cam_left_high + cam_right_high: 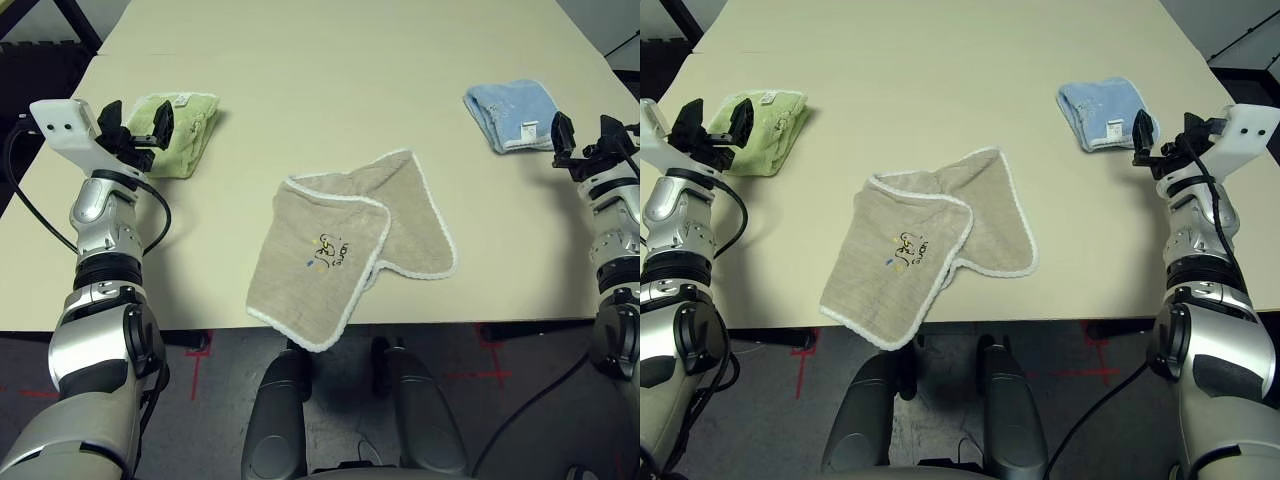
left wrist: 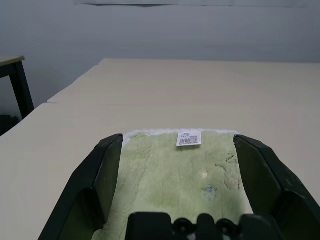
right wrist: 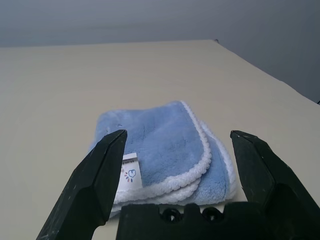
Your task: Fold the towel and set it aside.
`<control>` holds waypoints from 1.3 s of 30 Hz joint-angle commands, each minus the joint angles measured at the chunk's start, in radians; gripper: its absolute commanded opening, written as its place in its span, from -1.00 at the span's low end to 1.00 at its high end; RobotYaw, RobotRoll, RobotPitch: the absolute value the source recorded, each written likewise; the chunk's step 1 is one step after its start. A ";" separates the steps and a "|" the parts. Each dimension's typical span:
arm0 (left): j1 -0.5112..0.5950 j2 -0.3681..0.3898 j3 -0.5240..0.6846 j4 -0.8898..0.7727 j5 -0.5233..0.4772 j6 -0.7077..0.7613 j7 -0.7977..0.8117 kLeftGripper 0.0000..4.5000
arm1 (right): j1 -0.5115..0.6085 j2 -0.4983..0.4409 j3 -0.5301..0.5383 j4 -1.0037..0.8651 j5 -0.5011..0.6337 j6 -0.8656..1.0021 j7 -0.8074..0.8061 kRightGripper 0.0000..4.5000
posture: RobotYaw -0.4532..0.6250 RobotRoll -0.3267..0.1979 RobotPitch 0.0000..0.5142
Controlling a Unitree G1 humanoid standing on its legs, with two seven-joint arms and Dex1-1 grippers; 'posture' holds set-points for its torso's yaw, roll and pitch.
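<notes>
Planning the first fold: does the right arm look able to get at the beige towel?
Probably yes: the towel lies uncovered at the table's near edge, and the open right pincer has bare tabletop between them.

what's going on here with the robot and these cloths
The robot is set to fold the tan towel, which lies loosely half-folded at the table's near edge, one corner hanging over it. Nothing is held: the left gripper hangs open by the green cloth, and the right gripper hangs open by the blue cloth. Both side cloths are already folded.
</notes>
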 commanded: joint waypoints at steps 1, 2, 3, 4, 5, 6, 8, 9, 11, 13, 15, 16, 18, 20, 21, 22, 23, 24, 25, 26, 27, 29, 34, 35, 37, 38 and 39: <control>0.017 0.002 0.003 0.026 -0.001 -0.011 -0.006 0.99 | -0.001 -0.009 -0.010 0.018 -0.004 -0.010 -0.009 1.00 | -0.22 0.25 -0.15; 0.016 0.003 0.002 0.031 -0.001 -0.010 -0.007 0.99 | 0.001 -0.010 -0.008 0.019 -0.006 -0.010 -0.012 1.00 | -0.22 0.25 -0.15; 0.015 0.003 0.001 0.034 0.000 -0.008 -0.011 0.99 | 0.003 -0.011 -0.007 0.017 -0.007 -0.011 -0.012 1.00 | -0.23 0.25 -0.16; 0.014 0.005 -0.002 0.037 0.002 -0.006 -0.015 0.99 | 0.005 -0.011 -0.008 0.016 -0.006 -0.010 -0.011 1.00 | -0.23 0.25 -0.17; 0.013 0.006 -0.004 0.040 0.005 -0.007 -0.016 0.99 | 0.005 -0.012 -0.007 0.015 -0.006 -0.008 -0.010 1.00 | -0.23 0.25 -0.17; 0.010 0.006 -0.005 0.043 0.006 -0.005 -0.017 0.99 | 0.005 -0.012 -0.007 0.014 -0.006 -0.007 -0.009 1.00 | -0.23 0.25 -0.17; 0.005 0.008 -0.008 0.048 0.009 -0.001 -0.019 0.99 | 0.005 -0.013 -0.007 0.014 -0.005 -0.005 -0.006 1.00 | -0.23 0.25 -0.17; 0.003 0.009 -0.011 0.051 0.011 0.000 -0.021 0.99 | 0.005 -0.014 -0.007 0.014 -0.005 -0.004 -0.006 1.00 | -0.23 0.25 -0.18; -0.006 0.010 -0.015 0.053 0.010 0.013 -0.037 0.99 | 0.005 -0.017 -0.007 0.014 -0.005 -0.001 -0.003 1.00 | -0.23 0.25 -0.18; -0.012 0.014 -0.018 0.056 0.011 0.015 -0.045 0.99 | 0.006 -0.018 -0.007 0.014 -0.006 -0.002 -0.002 1.00 | -0.23 0.25 -0.18; -0.014 0.020 -0.020 0.058 0.011 0.015 -0.052 0.99 | 0.009 -0.019 -0.007 0.013 -0.005 -0.002 -0.001 1.00 | -0.23 0.25 -0.18; -0.015 0.022 -0.023 0.059 0.011 0.018 -0.060 0.99 | 0.010 -0.019 -0.008 0.013 -0.005 -0.002 0.000 1.00 | -0.23 0.25 -0.20; -0.016 0.025 -0.029 0.057 0.012 0.025 -0.080 0.99 | 0.012 -0.019 -0.008 0.013 -0.004 -0.002 0.001 1.00 | -0.23 0.25 -0.20; -0.018 0.027 -0.037 0.046 0.003 0.050 -0.131 0.99 | 0.014 -0.020 -0.008 0.012 -0.004 -0.002 0.003 1.00 | -0.22 0.25 -0.21; -0.020 0.029 -0.041 0.038 -0.003 0.065 -0.163 0.99 | 0.015 -0.022 -0.008 0.012 -0.004 -0.001 0.004 1.00 | -0.22 0.25 -0.21; -0.021 0.030 -0.043 0.033 -0.007 0.075 -0.184 0.99 | 0.015 -0.023 -0.008 0.012 -0.004 -0.001 0.005 1.00 | -0.22 0.25 -0.21; -0.024 0.033 -0.049 0.026 -0.008 0.087 -0.220 0.99 | 0.015 -0.024 -0.008 0.013 -0.005 0.000 0.006 1.00 | -0.22 0.25 -0.21; -0.028 0.038 -0.060 0.019 -0.009 0.109 -0.273 0.99 | 0.014 -0.026 -0.007 0.014 -0.005 0.001 0.008 1.00 | -0.22 0.25 -0.20; -0.030 0.043 -0.071 0.012 -0.008 0.124 -0.326 0.99 | 0.014 -0.028 -0.007 0.015 -0.006 0.001 0.010 1.00 | -0.22 0.25 -0.20; -0.032 0.047 -0.080 0.003 -0.009 0.139 -0.373 0.99 | 0.013 -0.030 -0.006 0.016 -0.007 0.003 0.013 1.00 | -0.22 0.25 -0.20; -0.033 0.052 -0.092 -0.005 -0.008 0.157 -0.424 0.99 | 0.013 -0.032 -0.005 0.016 -0.008 0.003 0.016 1.00 | -0.22 0.25 -0.20; -0.036 0.062 -0.118 -0.020 -0.001 0.186 -0.511 0.99 | 0.011 -0.037 -0.001 0.016 -0.011 0.006 0.025 1.00 | -0.21 0.25 -0.19; -0.039 0.090 -0.213 -0.082 0.013 0.230 -0.770 0.99 | -0.003 -0.057 0.022 0.017 -0.018 0.032 0.089 1.00 | -0.20 0.25 -0.15; -0.045 0.091 -0.216 -0.092 0.004 0.236 -0.803 0.99 | -0.008 -0.060 0.026 0.017 -0.018 0.043 0.109 1.00 | -0.20 0.25 -0.14; -0.053 0.096 -0.222 -0.106 -0.004 0.262 -0.851 0.99 | -0.022 -0.065 0.033 0.015 -0.017 0.069 0.144 1.00 | -0.20 0.25 -0.15; -0.052 0.098 -0.230 -0.118 0.000 0.271 -0.871 0.99 | -0.029 -0.068 0.033 0.014 -0.014 0.086 0.160 1.00 | -0.19 0.25 -0.15; -0.045 0.101 -0.243 -0.133 0.007 0.278 -0.892 0.99 | -0.037 -0.073 0.037 0.014 -0.011 0.110 0.192 1.00 | -0.19 0.25 -0.14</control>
